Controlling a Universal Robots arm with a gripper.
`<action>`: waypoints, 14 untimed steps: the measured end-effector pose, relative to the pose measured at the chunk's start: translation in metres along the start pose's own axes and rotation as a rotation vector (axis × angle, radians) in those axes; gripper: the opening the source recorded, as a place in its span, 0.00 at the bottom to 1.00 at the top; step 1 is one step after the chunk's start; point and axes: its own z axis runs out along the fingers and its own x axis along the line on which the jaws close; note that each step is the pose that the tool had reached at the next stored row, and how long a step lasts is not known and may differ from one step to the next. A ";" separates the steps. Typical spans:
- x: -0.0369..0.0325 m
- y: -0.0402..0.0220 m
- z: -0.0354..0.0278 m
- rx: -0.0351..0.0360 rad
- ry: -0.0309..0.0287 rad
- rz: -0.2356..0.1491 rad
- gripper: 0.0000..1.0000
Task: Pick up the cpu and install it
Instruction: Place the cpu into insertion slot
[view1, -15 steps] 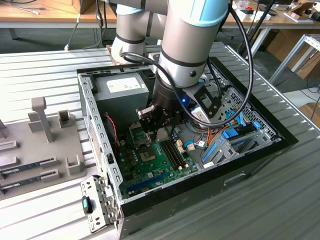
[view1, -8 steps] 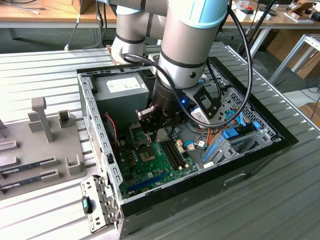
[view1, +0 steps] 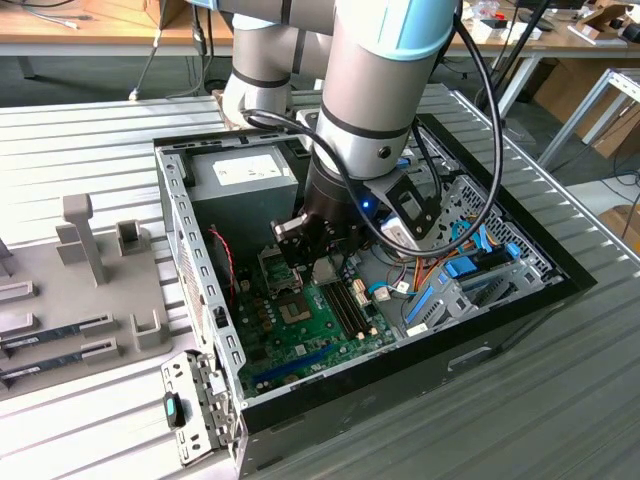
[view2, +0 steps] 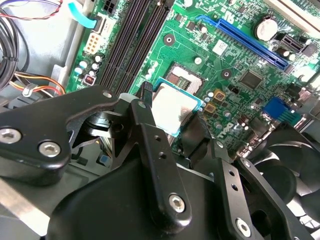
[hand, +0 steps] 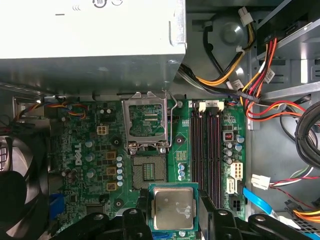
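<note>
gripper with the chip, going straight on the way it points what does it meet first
Likely the motherboard, at or just beside the open socket, with the chip held in the gripper touching first; depth is unclear.

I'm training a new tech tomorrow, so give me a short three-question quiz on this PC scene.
1. True or false: the pincer grips the cpu.
2. The socket is: A) empty, lid open; B) empty, lid shut; C) already filled.
3. What colour is the long slot on the board?
Key: 1 true; 2 A; 3 blue.
</note>
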 end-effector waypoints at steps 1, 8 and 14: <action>0.0000 0.0000 0.0003 0.0000 0.0000 0.000 0.47; 0.0001 0.0001 0.0027 0.0000 0.0000 0.000 0.47; 0.0001 0.0002 0.0045 0.0001 0.0000 0.000 0.47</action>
